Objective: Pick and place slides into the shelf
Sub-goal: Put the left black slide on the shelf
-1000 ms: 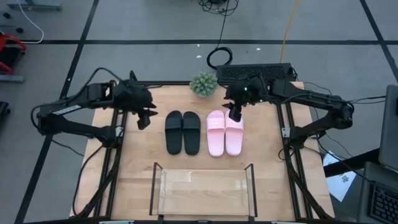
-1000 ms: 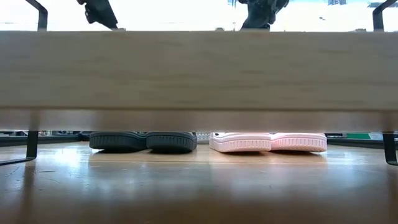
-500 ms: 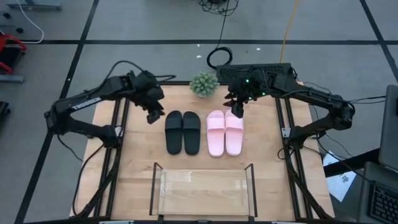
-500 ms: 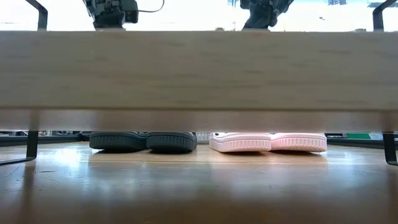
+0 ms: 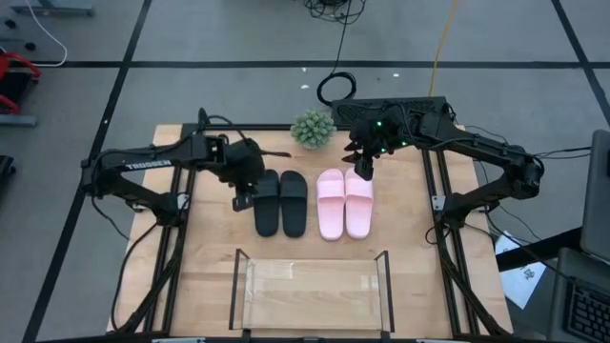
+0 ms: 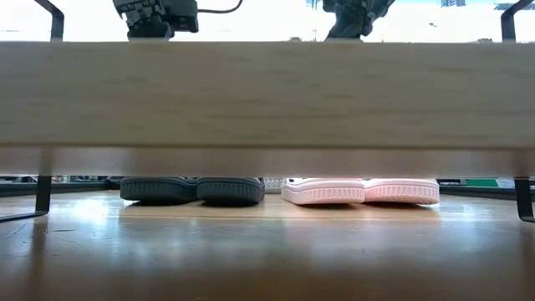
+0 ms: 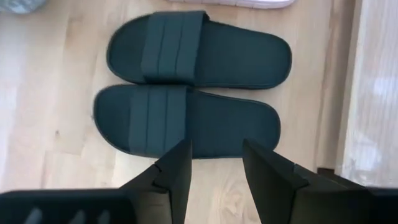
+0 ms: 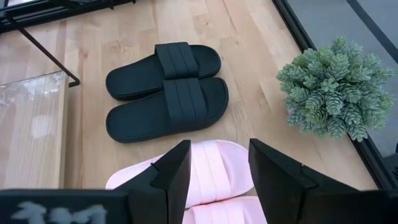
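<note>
wooden table point(image 5: 205, 272): left tool point(image 5: 241, 202), fingers spread, beside black slides point(image 5: 280, 202); right tool point(image 5: 363, 171), spread, over pink slides point(image 5: 344, 203).

The left arm point(image 5: 143, 164) bears the white lettering "TROSSEN" along its link.

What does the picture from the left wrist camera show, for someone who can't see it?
Two black slides lie side by side on a light wooden table, straps toward one end. The left tool hangs open well above the nearer slide, its two dark fingers framing the slide's edge. The clear shelf shows at one side.
</note>
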